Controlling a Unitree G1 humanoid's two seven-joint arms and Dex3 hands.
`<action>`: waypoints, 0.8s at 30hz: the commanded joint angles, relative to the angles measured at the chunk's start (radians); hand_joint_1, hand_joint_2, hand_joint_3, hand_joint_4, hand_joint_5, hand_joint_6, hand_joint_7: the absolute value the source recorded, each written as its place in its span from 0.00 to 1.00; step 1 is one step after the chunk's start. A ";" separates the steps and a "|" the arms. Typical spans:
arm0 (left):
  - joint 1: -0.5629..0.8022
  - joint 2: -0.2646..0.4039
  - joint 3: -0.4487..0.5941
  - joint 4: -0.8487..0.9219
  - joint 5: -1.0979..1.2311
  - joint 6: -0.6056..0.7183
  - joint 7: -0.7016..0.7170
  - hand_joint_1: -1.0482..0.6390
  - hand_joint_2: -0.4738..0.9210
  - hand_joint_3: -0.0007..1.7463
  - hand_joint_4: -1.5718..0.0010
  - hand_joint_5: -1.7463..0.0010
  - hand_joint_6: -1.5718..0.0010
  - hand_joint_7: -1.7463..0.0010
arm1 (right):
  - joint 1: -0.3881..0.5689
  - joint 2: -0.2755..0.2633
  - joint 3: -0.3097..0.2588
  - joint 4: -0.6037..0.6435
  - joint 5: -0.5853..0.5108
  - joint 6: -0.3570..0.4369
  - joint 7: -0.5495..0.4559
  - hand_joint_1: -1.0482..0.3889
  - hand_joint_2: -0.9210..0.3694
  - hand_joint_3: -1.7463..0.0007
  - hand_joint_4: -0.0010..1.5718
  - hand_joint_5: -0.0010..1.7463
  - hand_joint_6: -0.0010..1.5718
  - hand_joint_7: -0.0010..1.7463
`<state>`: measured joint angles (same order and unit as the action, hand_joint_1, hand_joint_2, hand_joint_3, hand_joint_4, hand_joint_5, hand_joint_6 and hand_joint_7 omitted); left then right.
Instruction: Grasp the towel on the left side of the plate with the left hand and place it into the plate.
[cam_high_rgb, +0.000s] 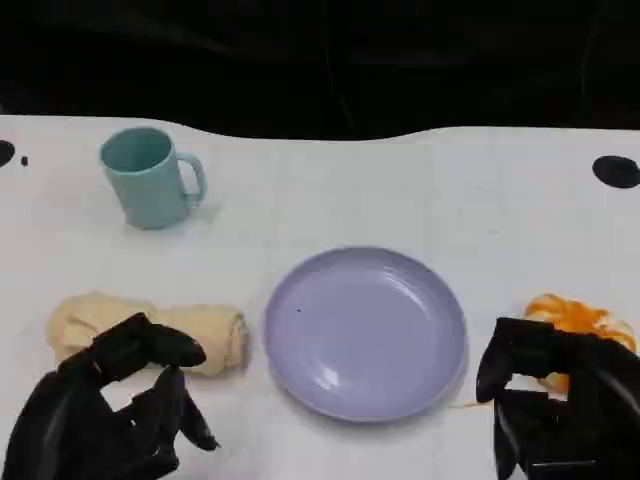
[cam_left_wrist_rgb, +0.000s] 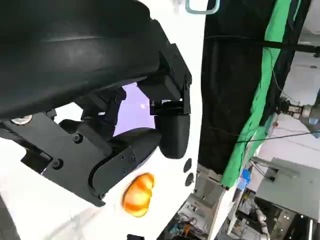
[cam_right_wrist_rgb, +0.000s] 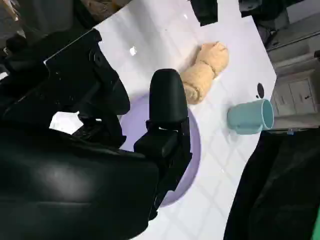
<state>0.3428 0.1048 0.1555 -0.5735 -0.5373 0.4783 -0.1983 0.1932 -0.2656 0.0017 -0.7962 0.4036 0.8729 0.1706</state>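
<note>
Rolled towel (cam_high_rgb: 150, 333) just beyond the empty, nearly closed left hand (cam_high_rgb: 110, 415), beside the plate (cam_high_rgb: 366, 331): likely soft, light, compressible, best pinched across the thick middle of the roll.

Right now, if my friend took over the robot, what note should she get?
Left robot hand: nearly closed, holding nothing, fingers only slightly apart, near the front of the towel; whether it touches the towel is unclear.
Right robot hand: holding nothing, fingers seem apart, beside the plate, in front of an orange thing.
Towel: rolled up, lying on the table left of the plate.
Plate: nothing in it.
A teal cup stands farther back.
Done: nothing yet.
Left: grip the towel with the left robot hand, lift it, put it in the plate.
</note>
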 joint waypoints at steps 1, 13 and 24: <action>-0.006 0.018 -0.002 0.005 0.015 -0.009 -0.002 0.51 0.70 0.64 0.46 0.07 0.50 0.18 | -0.006 -0.002 0.008 0.010 -0.014 -0.015 -0.007 0.80 0.32 0.18 0.51 1.00 0.41 0.95; -0.018 0.018 -0.012 0.025 0.035 -0.027 -0.008 0.52 0.70 0.65 0.48 0.05 0.50 0.18 | -0.013 -0.001 0.016 0.025 -0.022 -0.016 -0.014 0.80 0.32 0.17 0.51 1.00 0.41 0.95; -0.016 0.020 -0.015 0.030 0.032 -0.036 -0.011 0.52 0.70 0.65 0.49 0.05 0.51 0.18 | -0.011 -0.002 0.017 0.028 -0.023 -0.016 -0.013 0.80 0.32 0.18 0.51 1.00 0.41 0.95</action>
<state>0.3275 0.1054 0.1379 -0.5499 -0.5146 0.4560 -0.1984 0.1840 -0.2655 0.0284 -0.7715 0.3836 0.8627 0.1594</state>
